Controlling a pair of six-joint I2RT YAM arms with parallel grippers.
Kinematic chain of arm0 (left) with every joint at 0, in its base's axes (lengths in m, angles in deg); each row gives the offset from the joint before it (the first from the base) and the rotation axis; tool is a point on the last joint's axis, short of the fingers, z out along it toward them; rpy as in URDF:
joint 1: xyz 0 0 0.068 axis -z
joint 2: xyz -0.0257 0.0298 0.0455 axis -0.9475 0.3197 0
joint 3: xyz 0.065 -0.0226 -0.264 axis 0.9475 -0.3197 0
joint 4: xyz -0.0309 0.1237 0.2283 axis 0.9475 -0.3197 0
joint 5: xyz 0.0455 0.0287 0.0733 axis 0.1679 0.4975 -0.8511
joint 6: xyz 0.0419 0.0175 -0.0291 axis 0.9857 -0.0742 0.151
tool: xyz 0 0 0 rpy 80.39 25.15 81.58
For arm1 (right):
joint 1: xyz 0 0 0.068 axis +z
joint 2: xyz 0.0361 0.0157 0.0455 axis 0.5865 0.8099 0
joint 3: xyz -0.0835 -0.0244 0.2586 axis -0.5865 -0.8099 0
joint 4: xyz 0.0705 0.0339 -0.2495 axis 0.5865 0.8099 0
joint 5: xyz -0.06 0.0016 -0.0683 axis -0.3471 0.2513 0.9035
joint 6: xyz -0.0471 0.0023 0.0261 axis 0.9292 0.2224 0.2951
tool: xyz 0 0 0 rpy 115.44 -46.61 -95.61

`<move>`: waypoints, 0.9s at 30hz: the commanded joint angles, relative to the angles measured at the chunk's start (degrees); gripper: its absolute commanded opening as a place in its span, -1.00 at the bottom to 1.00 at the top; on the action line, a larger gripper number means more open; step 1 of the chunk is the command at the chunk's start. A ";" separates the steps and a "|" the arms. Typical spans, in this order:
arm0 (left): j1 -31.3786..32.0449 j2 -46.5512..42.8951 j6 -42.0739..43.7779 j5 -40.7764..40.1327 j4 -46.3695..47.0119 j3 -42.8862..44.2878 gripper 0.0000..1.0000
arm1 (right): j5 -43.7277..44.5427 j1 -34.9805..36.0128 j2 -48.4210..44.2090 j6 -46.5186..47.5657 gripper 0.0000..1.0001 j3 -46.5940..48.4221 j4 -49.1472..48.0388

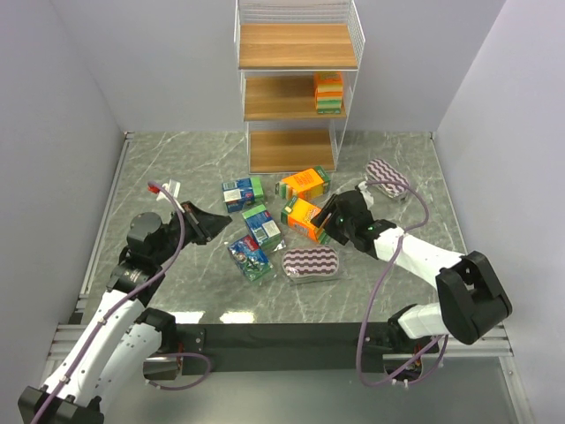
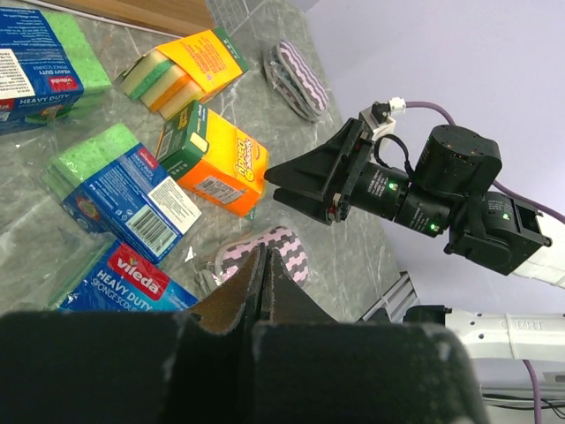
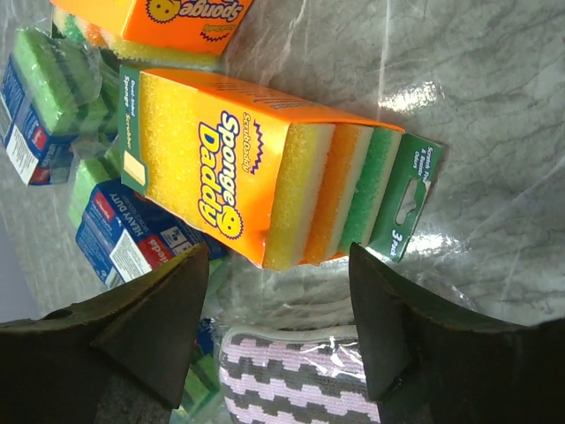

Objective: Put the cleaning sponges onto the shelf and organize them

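Note:
The shelf (image 1: 296, 88) stands at the back with two orange sponge packs (image 1: 327, 92) stacked on its middle board. Another orange pack (image 1: 303, 218) lies on the table. My right gripper (image 1: 323, 227) hovers open just over that pack's near end; the right wrist view shows the pack (image 3: 229, 168) beyond my open right gripper (image 3: 278, 256), above a purple-white striped pad (image 3: 291, 380). My left gripper (image 1: 221, 227) is shut and empty beside the blue-green packs (image 1: 262, 226). In the left wrist view the left gripper (image 2: 262, 256) points over the striped pad (image 2: 287, 247).
A second orange pack (image 1: 305, 184) and a blue-green pack (image 1: 243, 193) lie near the shelf foot. Another blue-green pack (image 1: 250, 256) lies in front. A second striped pad (image 1: 387, 177) sits at the right. Walls close in both sides.

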 commanded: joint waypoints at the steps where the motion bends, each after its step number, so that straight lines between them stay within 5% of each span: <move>1: 0.04 0.36 -0.28 0.83 2.61 0.16 -0.99 | 1.46 -0.40 0.46 -2.70 0.39 1.81 -1.85; 27: 0.13 1.41 -0.02 1.88 3.13 0.51 -0.99 | 2.87 -2.34 8.20 -5.87 -0.06 6.29 -1.85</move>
